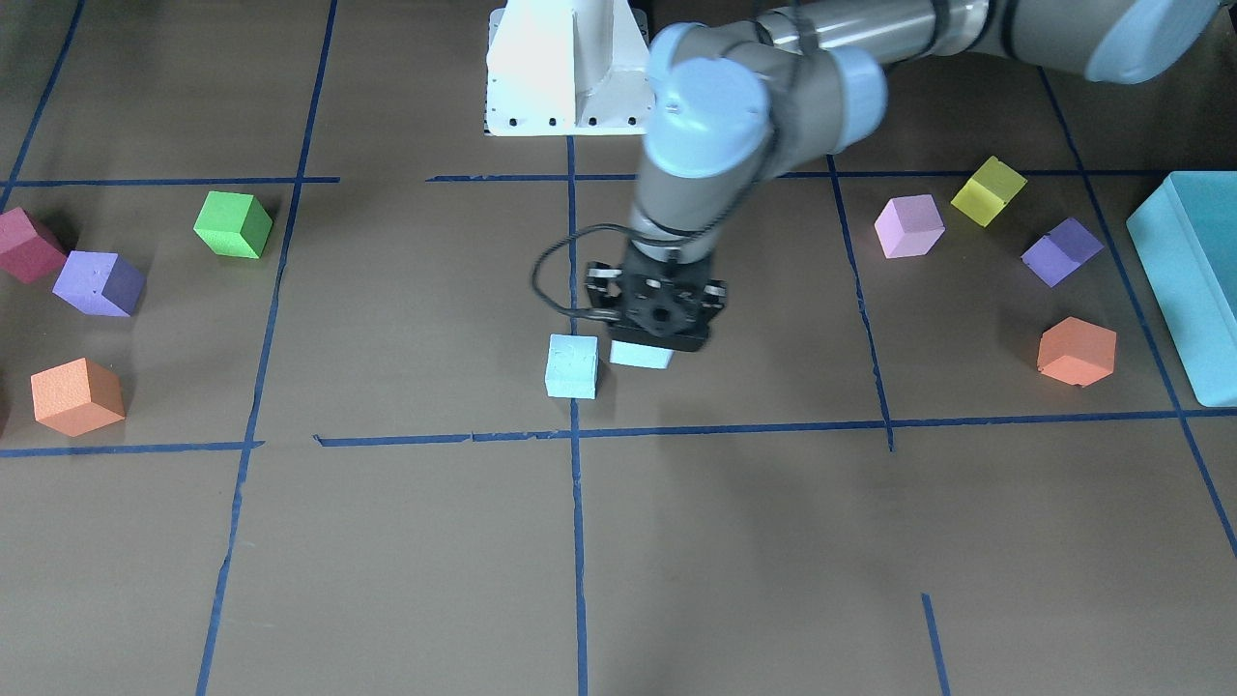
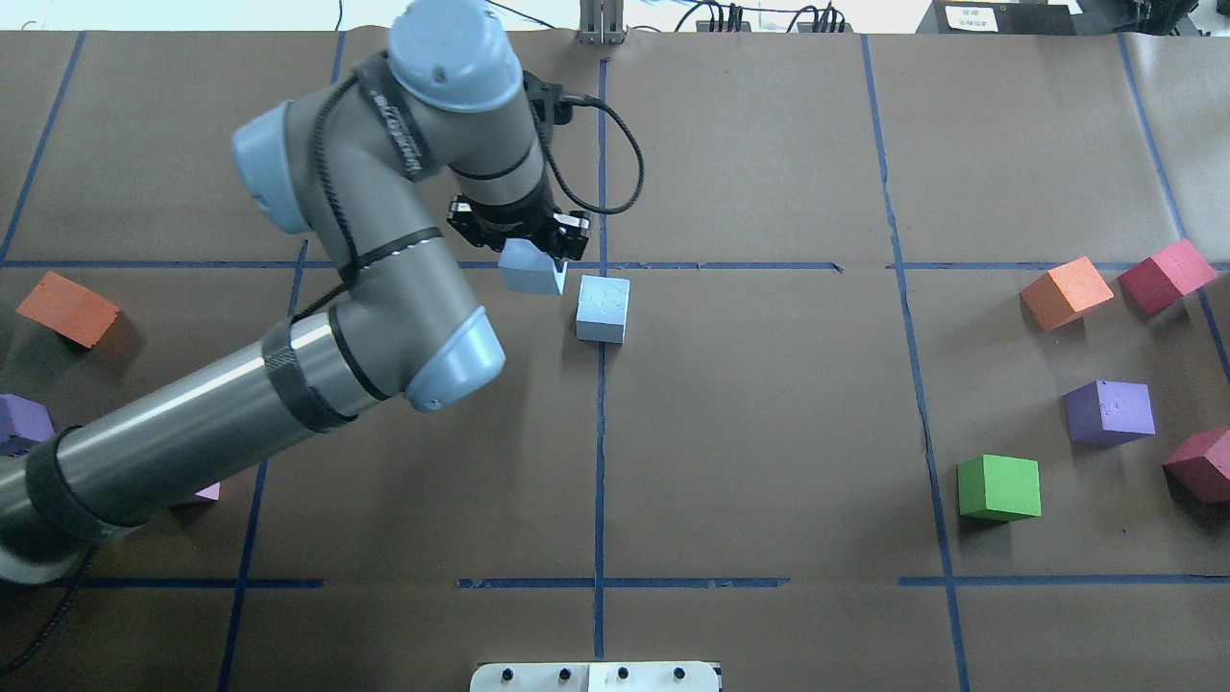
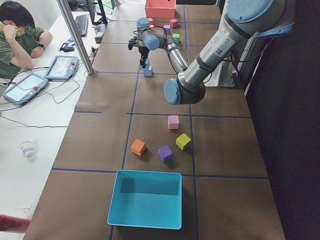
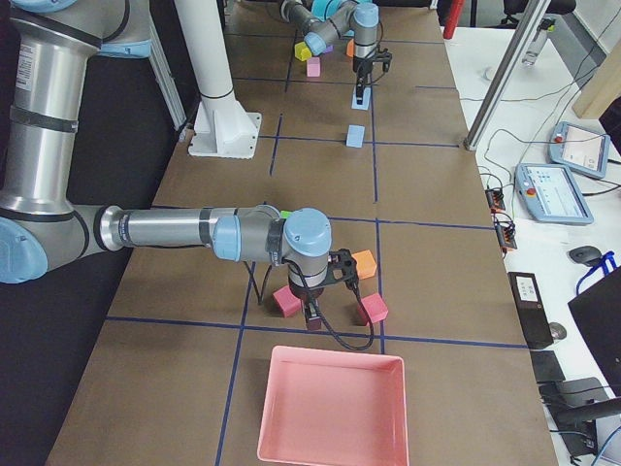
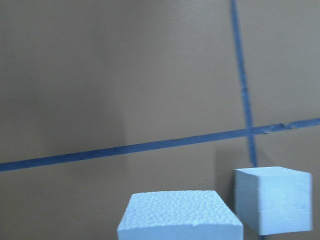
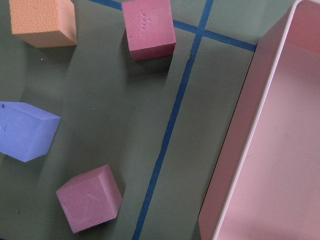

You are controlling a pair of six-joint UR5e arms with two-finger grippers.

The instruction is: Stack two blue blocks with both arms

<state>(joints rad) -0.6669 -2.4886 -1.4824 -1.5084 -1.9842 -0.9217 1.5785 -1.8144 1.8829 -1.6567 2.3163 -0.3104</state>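
Blue block (image 5: 180, 217) sits nearest in left wrist view, pinched by left gripper (image 2: 531, 256). Second blue block (image 2: 603, 308) is just beside it, mid table (image 2: 769, 432). Farther out: green cube (image 2: 999, 487), teal box (image 1: 1193, 280). Left arm (image 2: 384, 240) hides the fingertips from overhead. Right gripper (image 4: 312, 316) is by pink tray (image 4: 335, 408); fingers open or closed, can't tell.

the left arm (image 2: 384, 288) and right arm (image 4: 165, 231) are built of grey links and silver tubes, capped in pale blue. a black cable (image 2: 629, 163) is looped beside the black left hand (image 2: 534, 252).
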